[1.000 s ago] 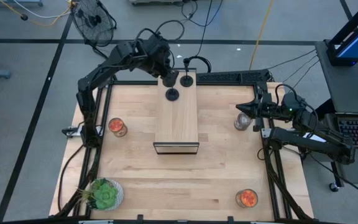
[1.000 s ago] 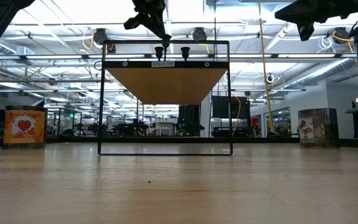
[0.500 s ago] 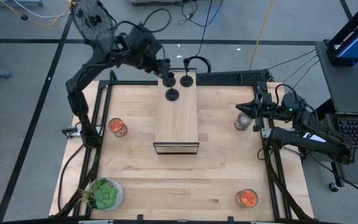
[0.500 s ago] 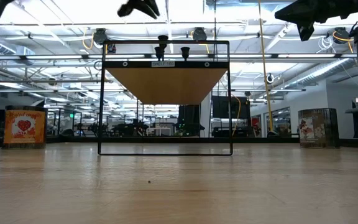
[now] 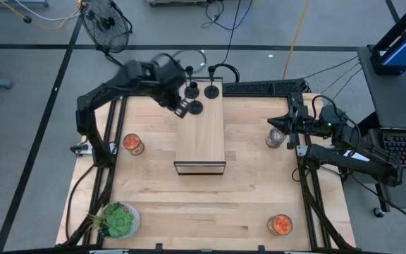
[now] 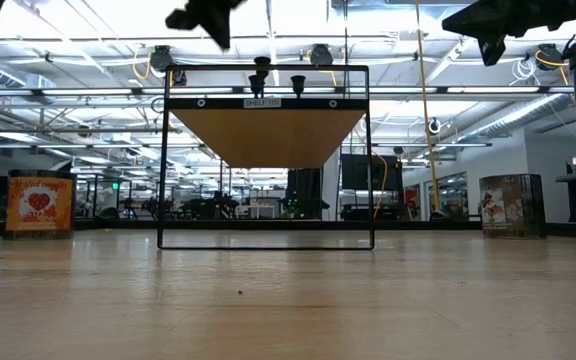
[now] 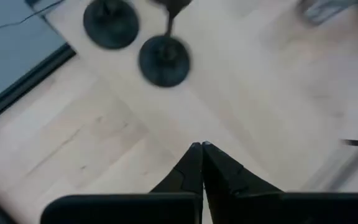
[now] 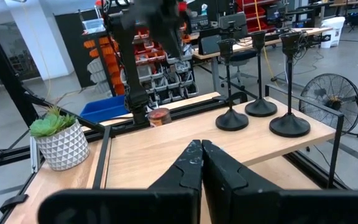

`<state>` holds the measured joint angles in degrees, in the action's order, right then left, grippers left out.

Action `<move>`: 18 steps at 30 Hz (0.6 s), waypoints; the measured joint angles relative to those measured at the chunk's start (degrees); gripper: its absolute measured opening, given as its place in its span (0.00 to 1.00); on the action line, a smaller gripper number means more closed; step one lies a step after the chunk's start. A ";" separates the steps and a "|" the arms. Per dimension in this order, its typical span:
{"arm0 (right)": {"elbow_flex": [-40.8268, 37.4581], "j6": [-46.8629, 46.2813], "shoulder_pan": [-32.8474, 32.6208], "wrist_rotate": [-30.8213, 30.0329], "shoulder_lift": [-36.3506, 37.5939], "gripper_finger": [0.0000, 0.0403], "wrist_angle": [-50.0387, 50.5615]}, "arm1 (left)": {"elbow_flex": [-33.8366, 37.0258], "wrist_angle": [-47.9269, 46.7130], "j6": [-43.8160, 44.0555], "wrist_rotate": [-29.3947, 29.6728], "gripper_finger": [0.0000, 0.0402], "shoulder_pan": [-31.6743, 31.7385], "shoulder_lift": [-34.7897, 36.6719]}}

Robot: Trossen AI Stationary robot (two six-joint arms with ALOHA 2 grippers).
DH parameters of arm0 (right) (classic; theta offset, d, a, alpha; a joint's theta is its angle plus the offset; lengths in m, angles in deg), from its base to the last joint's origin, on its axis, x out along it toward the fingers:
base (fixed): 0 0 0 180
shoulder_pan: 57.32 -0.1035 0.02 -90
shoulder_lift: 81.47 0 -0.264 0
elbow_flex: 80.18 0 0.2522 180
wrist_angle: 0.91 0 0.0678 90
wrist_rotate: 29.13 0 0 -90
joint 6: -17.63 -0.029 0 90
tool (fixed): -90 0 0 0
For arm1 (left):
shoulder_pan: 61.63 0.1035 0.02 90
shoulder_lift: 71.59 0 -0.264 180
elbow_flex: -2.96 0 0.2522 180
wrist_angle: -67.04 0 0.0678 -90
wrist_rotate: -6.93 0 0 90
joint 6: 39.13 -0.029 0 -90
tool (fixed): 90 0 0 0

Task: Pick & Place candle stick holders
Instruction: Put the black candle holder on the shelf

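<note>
Three black candle stick holders (image 5: 191,90) (image 5: 211,90) (image 5: 196,107) stand on their round bases at the far end of a raised wooden shelf (image 5: 201,137). The right wrist view shows them upright (image 8: 232,118) (image 8: 261,107) (image 8: 289,124). My left gripper (image 5: 180,107) hovers shut above the shelf's left edge, just left of the nearest holder (image 7: 163,59), with nothing between its fingers (image 7: 202,146). My right gripper (image 5: 277,127) waits shut at the table's right side, pointing level toward the shelf (image 8: 201,144).
A glass jar (image 5: 275,137) stands just below my right gripper. Two jars with red filling (image 5: 134,144) (image 5: 280,224) sit at the left and near right. A potted plant (image 5: 118,220) stands at the near left corner. Black frame rails (image 5: 111,134) edge the table.
My left gripper has come off the far-left holder, which stays standing on the shelf. It shifted slightly left and toward the table's near edge, ending beside the nearest holder.
</note>
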<state>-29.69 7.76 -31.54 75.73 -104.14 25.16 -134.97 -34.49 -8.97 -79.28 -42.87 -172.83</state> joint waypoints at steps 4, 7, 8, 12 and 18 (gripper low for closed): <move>0.00 0.02 0.01 0.01 0.02 0.00 0.22 | 6.70 3.95 0.09 2.26 0.05 -0.53 -0.06; 0.00 0.02 0.00 0.06 0.02 0.00 0.31 | 10.83 9.01 -0.52 3.31 0.05 -0.52 0.03; 0.00 0.02 0.00 0.04 0.02 0.00 0.33 | 12.17 11.34 -0.83 3.60 0.05 -0.48 0.01; 0.00 0.02 0.00 0.04 0.02 0.00 0.39 | 16.19 17.16 -1.16 2.85 0.01 -0.20 -0.03; 0.00 0.02 0.00 0.03 0.02 0.00 0.41 | 21.56 17.54 1.94 0.84 0.05 -0.51 0.00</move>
<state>-29.69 7.78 -31.54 75.77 -104.12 25.57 -113.42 -16.95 -7.03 -78.44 -43.37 -172.82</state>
